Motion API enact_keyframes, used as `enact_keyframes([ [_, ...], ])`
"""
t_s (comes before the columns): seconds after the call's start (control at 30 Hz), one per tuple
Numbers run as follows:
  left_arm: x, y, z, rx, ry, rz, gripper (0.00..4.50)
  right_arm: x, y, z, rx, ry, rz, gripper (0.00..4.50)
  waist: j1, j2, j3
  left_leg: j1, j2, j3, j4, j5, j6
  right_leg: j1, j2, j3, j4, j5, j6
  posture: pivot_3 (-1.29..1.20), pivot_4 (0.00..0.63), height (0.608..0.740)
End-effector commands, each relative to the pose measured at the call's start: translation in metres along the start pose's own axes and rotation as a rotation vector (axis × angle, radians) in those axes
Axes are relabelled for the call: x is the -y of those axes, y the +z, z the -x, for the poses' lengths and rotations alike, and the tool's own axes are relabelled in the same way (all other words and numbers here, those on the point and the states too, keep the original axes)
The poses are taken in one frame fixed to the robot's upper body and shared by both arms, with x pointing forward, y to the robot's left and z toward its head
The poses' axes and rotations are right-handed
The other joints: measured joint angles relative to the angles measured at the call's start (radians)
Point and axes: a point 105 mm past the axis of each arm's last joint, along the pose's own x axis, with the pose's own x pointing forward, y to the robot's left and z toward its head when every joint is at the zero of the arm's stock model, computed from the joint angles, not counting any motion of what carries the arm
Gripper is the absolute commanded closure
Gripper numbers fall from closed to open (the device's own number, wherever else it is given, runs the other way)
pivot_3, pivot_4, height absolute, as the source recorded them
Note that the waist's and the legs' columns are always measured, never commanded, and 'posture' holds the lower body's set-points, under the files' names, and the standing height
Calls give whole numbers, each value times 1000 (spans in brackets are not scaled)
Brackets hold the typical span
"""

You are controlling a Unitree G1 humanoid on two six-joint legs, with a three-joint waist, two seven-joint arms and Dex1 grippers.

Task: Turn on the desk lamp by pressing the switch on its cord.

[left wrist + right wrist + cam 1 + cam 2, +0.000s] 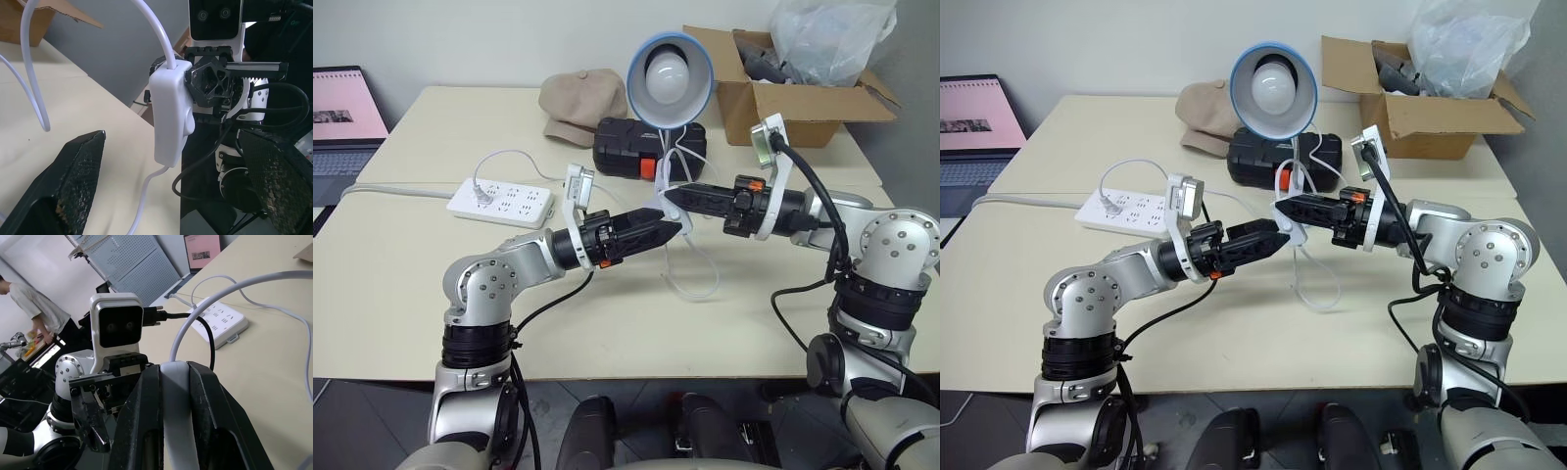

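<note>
The desk lamp [669, 78] stands at the back of the table, its blue-rimmed shade and white bulb facing me. Its thin white cord [700, 284] loops over the tabletop. The switch [171, 117], a white oblong with a rocker button, is lifted above the table. My right gripper [666, 196] is shut on the switch [176, 406] from the right, pinching its edges. My left gripper [674, 229] points at it from the left with its fingers [73, 191] spread open. The switch lies just beyond them, touching neither.
A white power strip [504, 203] lies at the left with a plug in it. Behind the lamp are a black case [626, 147], a beige cap [578, 98] and a cardboard box [803, 98]. A laptop [342, 117] stands far left. A person [24, 293] stands in the background.
</note>
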Motion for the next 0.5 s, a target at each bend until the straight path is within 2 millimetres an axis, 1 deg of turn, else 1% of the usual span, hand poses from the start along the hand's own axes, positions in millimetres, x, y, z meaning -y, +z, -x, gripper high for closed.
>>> enact_keyframes([
  [0.03, 6, 8, 0, 32, -25, -31, 0, -12, 11, 1, 17, 36, 44, 4112, 0, 0, 0, 0, 0, 0, 0, 0, 0, 0, 0, 0, 0, 0, 0, 0, 150, 740],
  [0.5, 6, 8, -1, 29, -23, -42, 0, -13, 11, 1, 13, 42, 43, 4112, 0, 0, 0, 0, 0, 0, 0, 0, 0, 0, 0, 0, 0, 0, 0, 0, 150, 740],
])
